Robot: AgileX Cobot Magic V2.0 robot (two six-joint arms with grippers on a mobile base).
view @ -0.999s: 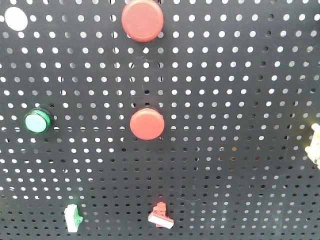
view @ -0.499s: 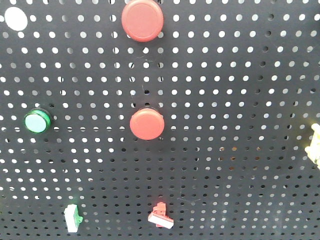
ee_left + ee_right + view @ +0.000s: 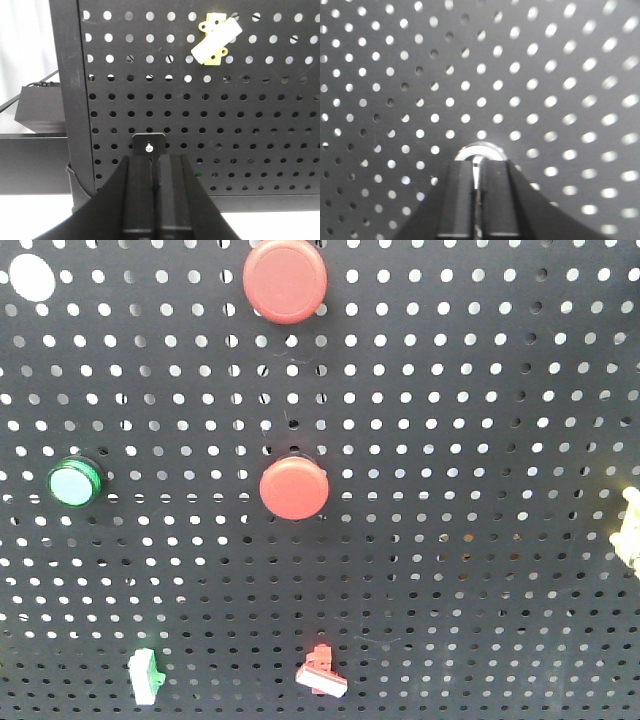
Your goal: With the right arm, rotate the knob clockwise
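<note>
In the right wrist view the knob (image 3: pixel 470 149) shows as a silver ring on the black pegboard (image 3: pixel 530 75), with a thin bright tab between my fingers. My right gripper (image 3: pixel 479 167) is pressed up to the board, its jaws closed on that tab. My left gripper (image 3: pixel 155 159) is shut and empty, pointing at a small black plate with a screw (image 3: pixel 149 143) low on the pegboard. Neither gripper nor the knob shows in the front view.
The front view shows the pegboard (image 3: pixel 480 440) with a large red button (image 3: pixel 285 280), a smaller red button (image 3: pixel 294 487), a green button (image 3: pixel 74 481), a white-green switch (image 3: pixel 144 677) and a red-white switch (image 3: pixel 322 672). A yellow-white switch (image 3: pixel 216 39) sits above the left gripper.
</note>
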